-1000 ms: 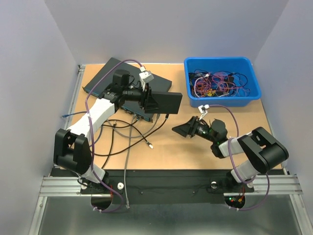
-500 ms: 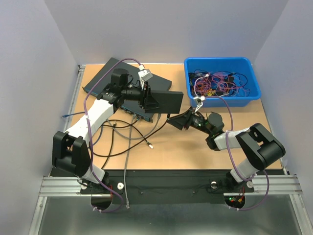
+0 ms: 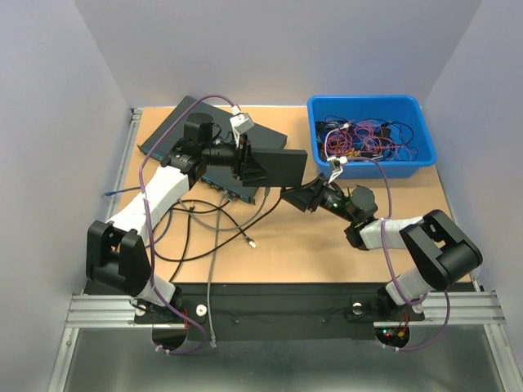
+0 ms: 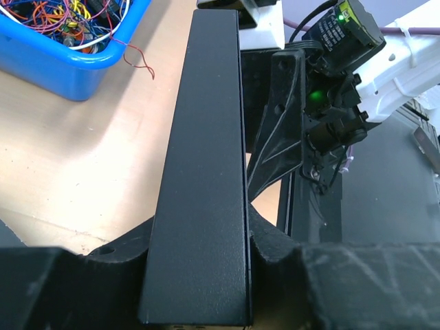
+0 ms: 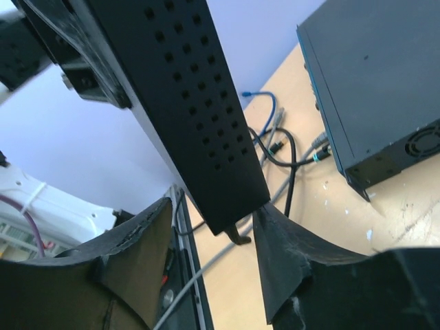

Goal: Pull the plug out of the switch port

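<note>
My left gripper (image 3: 249,163) is shut on a black switch box (image 3: 276,168) and holds it on edge above the table. In the left wrist view the box (image 4: 203,172) fills the gap between my fingers (image 4: 275,240). My right gripper (image 3: 296,198) is open at the box's lower right corner. In the right wrist view its fingers (image 5: 289,254) straddle the perforated end of the box (image 5: 199,110). A small dark plug (image 5: 238,237) sticks out under that corner, between the jaws but not gripped. Its cable is hard to follow.
A second flat black device (image 3: 184,122) lies at the back left and shows in the right wrist view (image 5: 371,82). Several black and grey cables (image 3: 221,220) sprawl under the box. A blue bin (image 3: 409,167) of wires stands at the back right.
My right gripper has risen to the lower right corner of the switch box. The left arm and the box have hardly moved.
</note>
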Robot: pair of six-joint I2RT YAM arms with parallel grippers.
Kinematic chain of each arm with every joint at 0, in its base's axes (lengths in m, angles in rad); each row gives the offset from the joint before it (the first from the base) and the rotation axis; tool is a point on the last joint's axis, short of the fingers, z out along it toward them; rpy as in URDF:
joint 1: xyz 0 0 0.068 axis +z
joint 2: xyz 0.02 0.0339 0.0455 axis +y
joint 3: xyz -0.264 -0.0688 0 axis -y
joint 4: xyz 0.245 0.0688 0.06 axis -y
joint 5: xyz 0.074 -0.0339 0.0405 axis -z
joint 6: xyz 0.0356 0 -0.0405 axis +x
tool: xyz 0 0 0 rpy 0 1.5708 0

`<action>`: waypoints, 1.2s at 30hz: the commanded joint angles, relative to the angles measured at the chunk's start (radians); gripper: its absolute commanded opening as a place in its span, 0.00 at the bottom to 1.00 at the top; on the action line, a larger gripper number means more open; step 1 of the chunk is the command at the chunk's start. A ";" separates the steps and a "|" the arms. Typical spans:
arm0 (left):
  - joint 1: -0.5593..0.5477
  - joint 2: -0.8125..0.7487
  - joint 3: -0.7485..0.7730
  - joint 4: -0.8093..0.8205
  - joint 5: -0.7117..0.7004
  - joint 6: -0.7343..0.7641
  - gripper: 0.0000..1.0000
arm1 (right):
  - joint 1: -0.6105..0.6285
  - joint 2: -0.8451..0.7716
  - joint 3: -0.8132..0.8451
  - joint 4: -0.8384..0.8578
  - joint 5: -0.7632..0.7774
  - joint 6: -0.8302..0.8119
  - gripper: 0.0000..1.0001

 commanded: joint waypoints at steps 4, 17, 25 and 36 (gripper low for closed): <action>0.002 -0.056 0.069 0.189 0.101 -0.149 0.00 | 0.010 -0.084 0.010 0.526 0.100 0.022 0.56; 0.002 -0.071 0.055 0.270 0.102 -0.210 0.00 | 0.010 -0.157 0.007 0.524 0.114 0.012 0.44; 0.002 -0.079 0.058 0.275 0.105 -0.215 0.00 | 0.008 -0.157 0.018 0.524 0.114 0.024 0.38; 0.002 -0.084 0.032 0.284 0.107 -0.212 0.00 | 0.008 -0.153 0.038 0.524 0.114 0.041 0.39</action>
